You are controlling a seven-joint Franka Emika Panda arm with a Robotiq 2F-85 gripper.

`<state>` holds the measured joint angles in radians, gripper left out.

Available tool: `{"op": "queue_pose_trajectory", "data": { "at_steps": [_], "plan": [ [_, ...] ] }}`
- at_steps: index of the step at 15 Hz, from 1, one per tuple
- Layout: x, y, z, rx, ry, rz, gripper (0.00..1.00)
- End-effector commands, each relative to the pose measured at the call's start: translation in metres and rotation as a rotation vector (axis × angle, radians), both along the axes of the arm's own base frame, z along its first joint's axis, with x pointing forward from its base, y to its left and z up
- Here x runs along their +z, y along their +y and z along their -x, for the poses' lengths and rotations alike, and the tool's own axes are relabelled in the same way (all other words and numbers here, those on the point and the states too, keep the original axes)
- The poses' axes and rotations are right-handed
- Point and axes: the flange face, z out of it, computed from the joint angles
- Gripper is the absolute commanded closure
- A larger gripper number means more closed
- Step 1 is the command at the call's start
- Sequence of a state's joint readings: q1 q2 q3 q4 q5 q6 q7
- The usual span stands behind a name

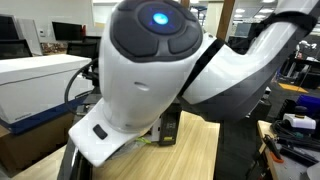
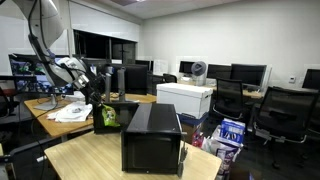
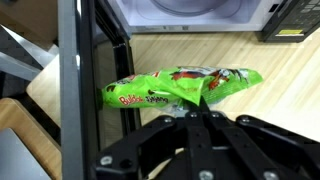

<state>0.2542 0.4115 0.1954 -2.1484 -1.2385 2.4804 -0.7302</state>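
Green and crumpled, a snack bag (image 3: 150, 95) hung pinched in the gripper (image 3: 203, 110), whose fingers pressed together on its middle, just in front of the black microwave (image 2: 152, 138) on the wooden bench (image 3: 290, 95). The arm (image 1: 150, 70) filled an exterior view, hiding nearly all of the bag. The wrist view cut the microwave off at the frame's top edge, and a dark upright bar (image 3: 70, 90) beside it was hard to identify. Bare bench lay before the microwave.

White-and-grey arm (image 1: 135, 95), blue light (image 1: 160, 17), black bolted claw (image 3: 203, 112).
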Motion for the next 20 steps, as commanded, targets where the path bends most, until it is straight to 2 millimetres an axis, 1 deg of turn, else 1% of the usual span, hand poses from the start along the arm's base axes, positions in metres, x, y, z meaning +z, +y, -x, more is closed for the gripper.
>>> {"op": "queue_pose_trajectory", "data": {
  "at_steps": [1,3,7,9,11,13,16,20],
  "plan": [
    [-0.004,-0.005,-0.021,-0.058,-0.107,0.018,0.98],
    [-0.011,-0.024,-0.035,-0.103,-0.138,0.058,0.98],
    [-0.019,-0.066,-0.063,-0.183,-0.200,0.126,0.98],
    [-0.026,-0.082,-0.070,-0.209,-0.236,0.153,0.98],
    [-0.041,-0.097,-0.073,-0.221,-0.266,0.186,0.98],
    [-0.066,-0.113,-0.074,-0.227,-0.292,0.234,0.98],
    [-0.094,-0.126,-0.077,-0.230,-0.314,0.294,0.98],
    [-0.120,-0.130,-0.079,-0.244,-0.303,0.347,0.98]
  ]
}}
